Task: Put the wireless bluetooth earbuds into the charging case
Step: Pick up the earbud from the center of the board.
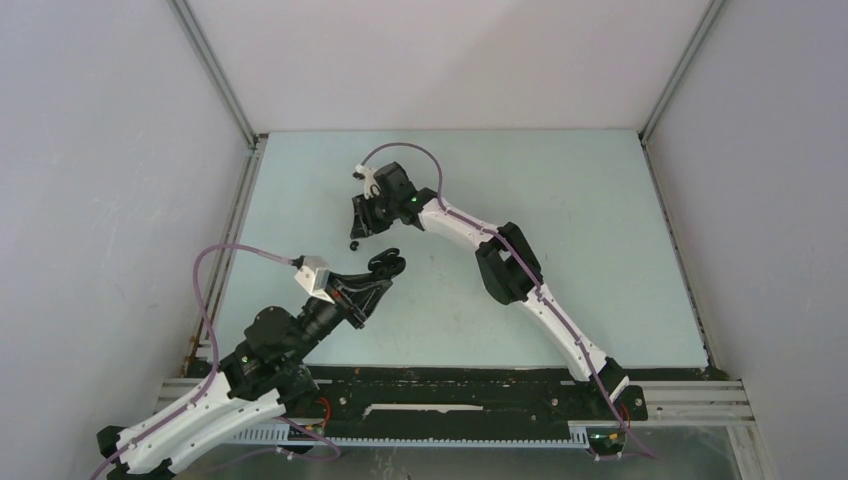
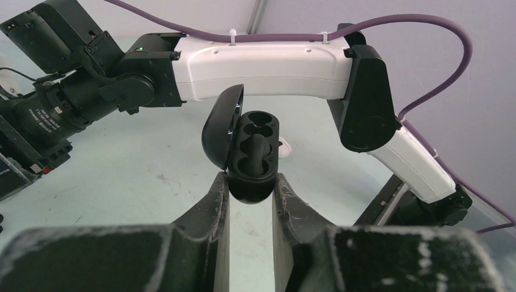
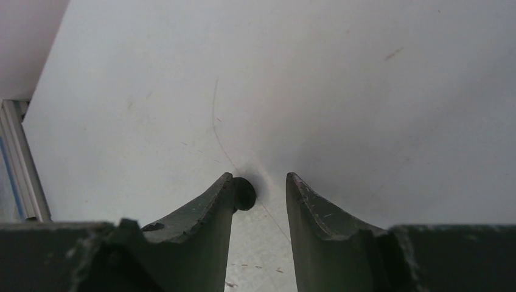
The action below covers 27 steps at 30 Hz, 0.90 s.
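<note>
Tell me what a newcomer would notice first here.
The open black charging case, lid hinged back, is clamped in the left gripper above the near-left part of the table. Its sockets look empty. Just beyond, a tiny black earbud lies against one finger of the open right gripper.

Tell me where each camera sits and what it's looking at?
Top: above and behind, looking down on the table; both arms show.
Left wrist: looks along the left jaws, shut on the open black case, toward the right arm.
Right wrist: looks down past the open right jaws at a black earbud.
Shared: top also shows case and earbud.
</note>
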### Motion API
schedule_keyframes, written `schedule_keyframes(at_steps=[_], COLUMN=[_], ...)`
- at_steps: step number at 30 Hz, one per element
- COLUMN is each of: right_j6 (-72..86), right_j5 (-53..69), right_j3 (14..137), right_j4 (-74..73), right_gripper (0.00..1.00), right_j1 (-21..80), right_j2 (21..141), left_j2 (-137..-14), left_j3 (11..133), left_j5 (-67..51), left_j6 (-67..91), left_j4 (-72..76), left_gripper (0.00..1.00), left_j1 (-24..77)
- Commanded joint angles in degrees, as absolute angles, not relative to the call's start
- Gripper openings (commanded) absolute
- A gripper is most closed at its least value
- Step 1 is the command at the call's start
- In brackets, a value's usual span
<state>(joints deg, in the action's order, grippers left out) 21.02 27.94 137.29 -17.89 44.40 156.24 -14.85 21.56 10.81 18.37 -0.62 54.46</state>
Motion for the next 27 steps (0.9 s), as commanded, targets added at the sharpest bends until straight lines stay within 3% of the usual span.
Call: schedule_keyframes(at_steps=[1, 17, 23, 27], right_j6=[18.38, 14.67, 14.44, 12.68], right_j5=[25.64, 25.67, 27.85, 29.91], right_j3=[138.63, 137.25, 133.81, 126.68], right_j4=[-21.16, -23.97, -24.93, -24.07], right_gripper=[0.39, 0.31, 0.15, 0.1], right_j1=[44.79, 47.49, 46.14, 45.51], right_j2=[154.75, 154.77, 152.76, 147.48], left_j2=[-13.86, -12.48, -12.39, -11.94], left_j3=[24.35, 23.56, 23.56, 23.27], left_j5=[11.08, 10.96, 10.87, 10.37], left_j6=[17.55, 18.28, 18.11, 18.11], left_j4=[0.87, 0.79, 0.83, 0.9], left_gripper=[0.0, 0.0, 0.0, 0.0], left_j1=[54.14, 54.16, 54.16, 54.14])
